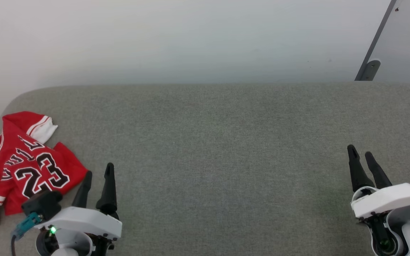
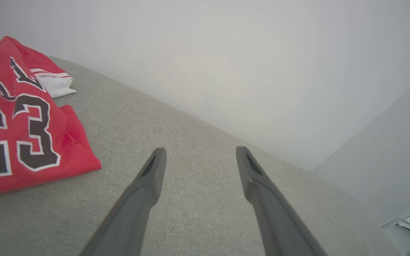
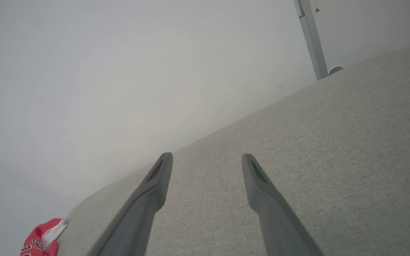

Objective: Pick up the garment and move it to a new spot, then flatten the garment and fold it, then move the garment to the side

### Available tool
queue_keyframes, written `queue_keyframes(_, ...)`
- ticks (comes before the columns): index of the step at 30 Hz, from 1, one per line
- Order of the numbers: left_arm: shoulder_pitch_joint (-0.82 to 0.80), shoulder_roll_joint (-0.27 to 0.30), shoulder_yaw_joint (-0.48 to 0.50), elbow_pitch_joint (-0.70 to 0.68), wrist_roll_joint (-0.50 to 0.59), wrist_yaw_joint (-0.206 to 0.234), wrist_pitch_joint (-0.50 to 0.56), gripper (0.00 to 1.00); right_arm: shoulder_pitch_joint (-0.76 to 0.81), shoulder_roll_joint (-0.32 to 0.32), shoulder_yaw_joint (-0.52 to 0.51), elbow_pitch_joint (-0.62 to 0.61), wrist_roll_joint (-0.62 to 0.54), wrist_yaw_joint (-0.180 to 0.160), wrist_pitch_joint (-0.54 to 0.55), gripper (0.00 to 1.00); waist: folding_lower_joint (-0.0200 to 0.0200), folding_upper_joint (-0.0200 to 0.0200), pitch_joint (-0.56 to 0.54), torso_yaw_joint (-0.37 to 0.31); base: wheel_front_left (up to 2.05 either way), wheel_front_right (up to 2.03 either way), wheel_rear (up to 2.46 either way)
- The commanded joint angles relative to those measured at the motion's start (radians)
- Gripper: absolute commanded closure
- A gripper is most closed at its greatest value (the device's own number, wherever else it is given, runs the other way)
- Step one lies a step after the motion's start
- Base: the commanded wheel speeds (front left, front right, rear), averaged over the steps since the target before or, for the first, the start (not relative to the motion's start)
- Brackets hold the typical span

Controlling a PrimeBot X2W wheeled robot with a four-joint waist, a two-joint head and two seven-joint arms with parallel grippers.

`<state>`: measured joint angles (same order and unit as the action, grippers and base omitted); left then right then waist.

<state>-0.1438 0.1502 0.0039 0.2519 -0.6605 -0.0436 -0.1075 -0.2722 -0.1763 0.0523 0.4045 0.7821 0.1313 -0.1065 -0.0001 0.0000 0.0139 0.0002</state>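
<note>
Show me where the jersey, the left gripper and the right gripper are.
jersey (image 1: 45,169), head view, on the number 23 on its front.
left gripper (image 1: 99,169), head view, midway between its open fingertips.
right gripper (image 1: 359,150), head view, midway between its open fingertips.

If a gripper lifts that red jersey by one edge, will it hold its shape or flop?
Likely floppy: the jersey lies crumpled in soft folds. Probably light, thin fabric. Pushed, it may bunch on the textured surface rather than slide.
</note>
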Motion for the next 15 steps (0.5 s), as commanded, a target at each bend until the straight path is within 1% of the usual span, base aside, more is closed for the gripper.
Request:
queue_keyframes(1, -0.028, 0.011, -0.003, -0.01, 0.033, 0.005, -0.011, 0.0, -0.031, -0.01, 0.007, -0.004, -0.034, 0.0, -0.012, 0.0, 0.0001, 0.0, 0.001, 0.0, 0.0, 0.0, 0.0)
queue_keyframes(15, -0.039, 0.031, -0.024, -0.009, 0.187, 0.014, -0.049, 0.0, -0.065, -0.027, 0.038, 0.028, -0.185, -0.001, -0.05, 0.0, 0.0001, 0.0, -0.002, 0.003, 0.0, 0.0, 0.0)
